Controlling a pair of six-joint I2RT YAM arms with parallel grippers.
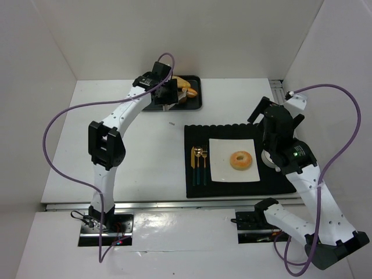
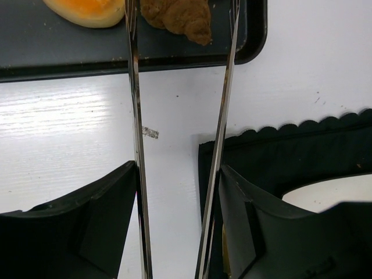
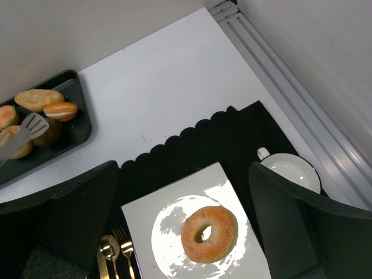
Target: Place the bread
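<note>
1. Tray [image 2: 256,35]: at the table's far edge, holding rolls.
2. Right gripper [image 3: 183,174]: fingers wide apart, empty, right of the plate [image 3: 145,215].
3. Left gripper [image 2: 177,168]: clamped on tongs [image 2: 135,116].
4. Brown bread [image 2: 177,17]: in the tray, between the tong arms, long axis crosswise to them, tapered end pointing right.

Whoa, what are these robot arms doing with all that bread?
The left gripper holds metal tongs, reaching over the black tray of bread rolls at the far side. A bagel already lies on the white plate on the black mat. The right gripper hovers to the right of that plate, jaws open and empty.
</note>
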